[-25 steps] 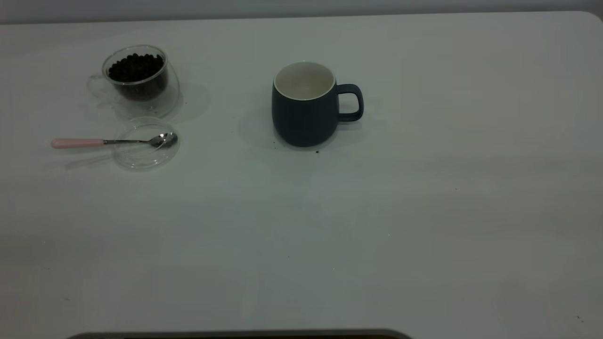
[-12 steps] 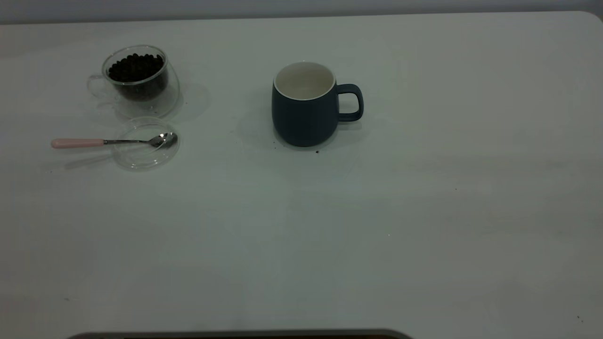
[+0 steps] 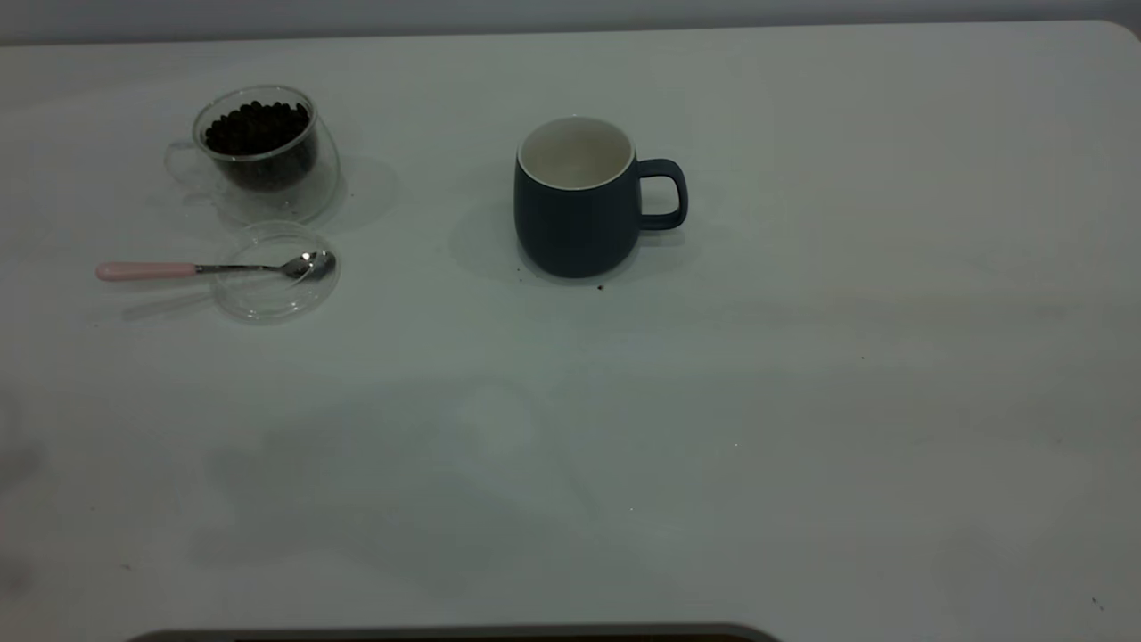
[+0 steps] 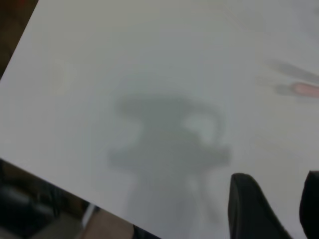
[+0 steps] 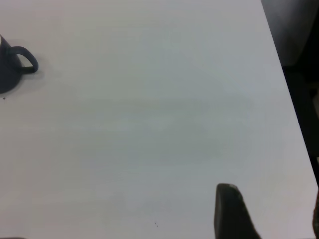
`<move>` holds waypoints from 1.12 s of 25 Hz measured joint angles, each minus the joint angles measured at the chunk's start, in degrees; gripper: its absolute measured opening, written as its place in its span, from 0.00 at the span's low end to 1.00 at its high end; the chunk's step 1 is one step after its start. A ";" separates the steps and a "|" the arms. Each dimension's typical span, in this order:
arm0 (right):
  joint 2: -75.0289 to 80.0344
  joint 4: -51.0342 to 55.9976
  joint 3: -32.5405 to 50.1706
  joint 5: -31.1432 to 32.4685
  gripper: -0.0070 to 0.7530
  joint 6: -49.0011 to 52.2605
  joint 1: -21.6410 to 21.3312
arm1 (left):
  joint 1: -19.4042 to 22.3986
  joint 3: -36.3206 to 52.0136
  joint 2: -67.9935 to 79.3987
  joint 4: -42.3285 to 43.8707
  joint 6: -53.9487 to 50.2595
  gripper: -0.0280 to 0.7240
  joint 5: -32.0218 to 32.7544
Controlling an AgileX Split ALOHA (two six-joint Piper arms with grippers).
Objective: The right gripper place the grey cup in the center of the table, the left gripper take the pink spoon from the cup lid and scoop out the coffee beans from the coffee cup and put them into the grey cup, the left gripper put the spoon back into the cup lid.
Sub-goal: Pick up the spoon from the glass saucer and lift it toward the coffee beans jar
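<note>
The grey cup [image 3: 576, 209] stands upright near the middle of the table [image 3: 802, 401], handle to the right, white inside bare; part of the grey cup [image 5: 9, 72] also shows in the right wrist view. The coffee cup [image 3: 263, 152], with coffee beans [image 3: 257, 127] heaped in it, sits at the far left. In front of it the pink spoon [image 3: 209, 268] rests with its bowl in the cup lid [image 3: 276, 272]. Neither arm shows in the exterior view. My left gripper [image 4: 276, 177] hangs open over bare table, the spoon's handle [image 4: 305, 89] blurred beyond it. My right gripper [image 5: 271, 196] is open, far from the cup.
A few dark crumbs lie by the grey cup's base [image 3: 600, 287]. The table's rounded corner [image 3: 1125, 31] is at the back right. The table's edge [image 5: 286, 89] runs close to the right gripper, another edge [image 4: 60, 181] close to the left one.
A broad shadow has spread over the table's front left in the exterior view. The cups, lid and spoon have not moved.
</note>
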 joint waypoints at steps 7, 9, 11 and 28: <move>0.00 0.00 0.00 0.00 0.56 0.00 0.00 | 13.99 -7.95 21.26 -20.30 20.26 0.42 -0.12; 0.00 0.00 0.00 -0.02 0.56 0.00 0.00 | 19.05 -9.53 26.02 -27.19 30.20 0.42 1.37; 0.00 0.00 0.00 -0.02 0.56 0.00 0.00 | 23.62 -10.66 30.43 -35.48 41.45 0.42 3.59; 0.00 0.00 0.00 -0.06 0.56 0.00 0.00 | 34.24 -14.33 51.54 -72.42 97.74 0.62 1.21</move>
